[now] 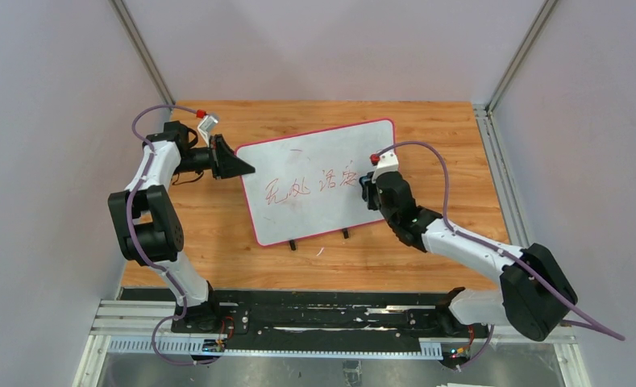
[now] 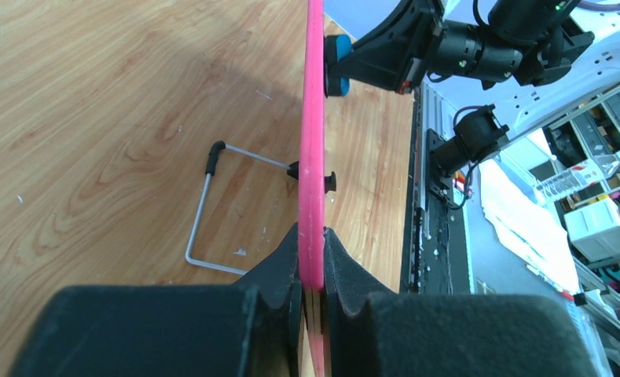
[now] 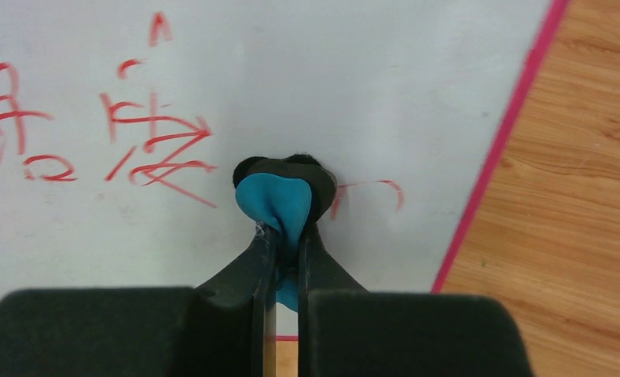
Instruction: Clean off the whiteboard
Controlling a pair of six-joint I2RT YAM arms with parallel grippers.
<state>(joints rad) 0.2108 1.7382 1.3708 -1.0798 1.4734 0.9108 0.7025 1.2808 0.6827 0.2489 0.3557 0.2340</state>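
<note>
A white whiteboard (image 1: 314, 173) with a pink frame stands tilted on the wooden table, with red writing (image 1: 310, 187) across its middle. My left gripper (image 1: 238, 167) is shut on the board's left edge; in the left wrist view the pink edge (image 2: 313, 141) runs up from between my jaws. My right gripper (image 1: 368, 191) is shut on a blue eraser (image 3: 279, 206) and presses it on the board, right of the red writing (image 3: 153, 137). The eraser also shows in the left wrist view (image 2: 336, 67). A faint red mark (image 3: 381, 188) lies right of the eraser.
A wire stand leg (image 2: 208, 208) props the board from behind. Two black feet (image 1: 318, 239) stick out under the board's front edge. A black rail (image 1: 314, 314) runs along the table's near edge. Grey walls enclose the table.
</note>
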